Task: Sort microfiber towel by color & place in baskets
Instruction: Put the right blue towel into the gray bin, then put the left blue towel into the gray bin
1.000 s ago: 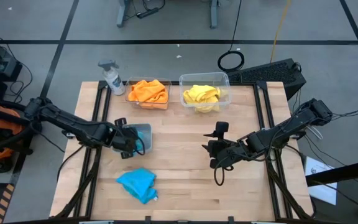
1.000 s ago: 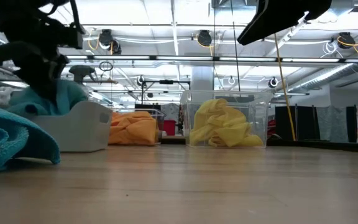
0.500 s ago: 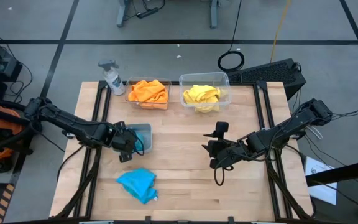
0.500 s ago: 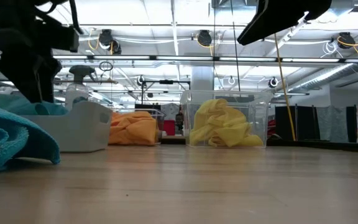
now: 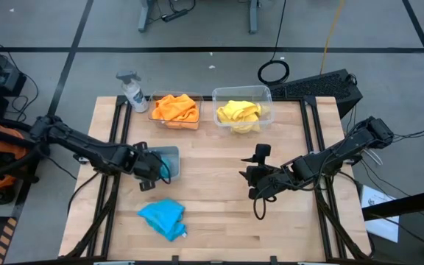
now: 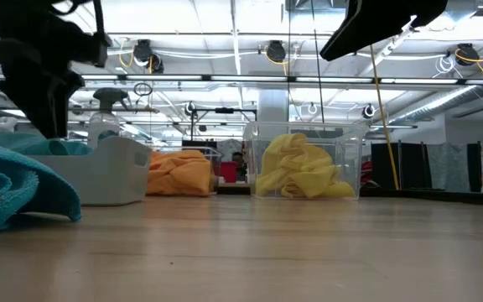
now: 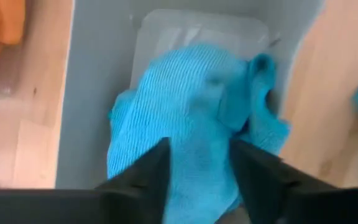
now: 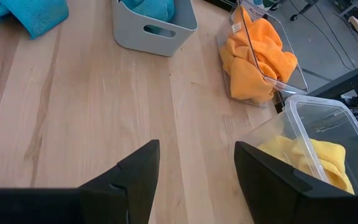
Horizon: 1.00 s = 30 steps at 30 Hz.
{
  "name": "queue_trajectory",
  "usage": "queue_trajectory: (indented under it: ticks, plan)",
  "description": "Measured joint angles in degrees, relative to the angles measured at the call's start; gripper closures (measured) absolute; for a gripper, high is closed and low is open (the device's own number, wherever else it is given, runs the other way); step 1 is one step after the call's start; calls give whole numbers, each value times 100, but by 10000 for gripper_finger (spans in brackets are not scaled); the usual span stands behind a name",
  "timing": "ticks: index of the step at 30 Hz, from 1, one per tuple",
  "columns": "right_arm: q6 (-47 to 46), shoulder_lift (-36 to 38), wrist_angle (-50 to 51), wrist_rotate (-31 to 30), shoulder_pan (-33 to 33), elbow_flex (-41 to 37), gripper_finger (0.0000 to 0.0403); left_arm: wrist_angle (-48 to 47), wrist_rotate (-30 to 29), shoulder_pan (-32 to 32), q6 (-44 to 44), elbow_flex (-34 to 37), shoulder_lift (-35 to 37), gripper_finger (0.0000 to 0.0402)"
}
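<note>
The left gripper (image 7: 197,171) hangs over the pale grey plastic tub (image 5: 169,156), fingers parted above the bright blue fuzzy cloth (image 7: 185,118) lying loose inside. A second blue cloth (image 5: 163,217) lies on the wooden table (image 5: 212,221) nearby. Orange cloths (image 5: 175,108) and yellow cloths (image 5: 238,112) fill two clear tubs, apparently two apiece. The right gripper (image 8: 194,168) waits mid-table, open and empty.
</note>
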State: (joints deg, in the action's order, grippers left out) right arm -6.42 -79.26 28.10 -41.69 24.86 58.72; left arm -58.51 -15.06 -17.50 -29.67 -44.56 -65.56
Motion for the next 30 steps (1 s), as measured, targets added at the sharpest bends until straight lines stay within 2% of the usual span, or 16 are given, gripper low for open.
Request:
queue_trajectory:
  ticks: [4,6,17,20,22,30]
  plan:
    - [0,0,0,0,0,0,202,15,-39,1,2,64,-278,348]
    - [0,-2,-2,0,0,0,202,138,-252,23,4,106,-422,387]
    - [1,-2,37,125,-2,0,202,386,-308,324,154,263,-854,378]
    - [1,-2,41,231,-2,0,202,407,-312,337,153,149,-722,361]
    - [0,-2,37,274,0,0,202,393,-322,337,153,54,-619,337]
    - [-14,-2,56,304,0,0,202,-185,-192,328,156,-489,-279,194]
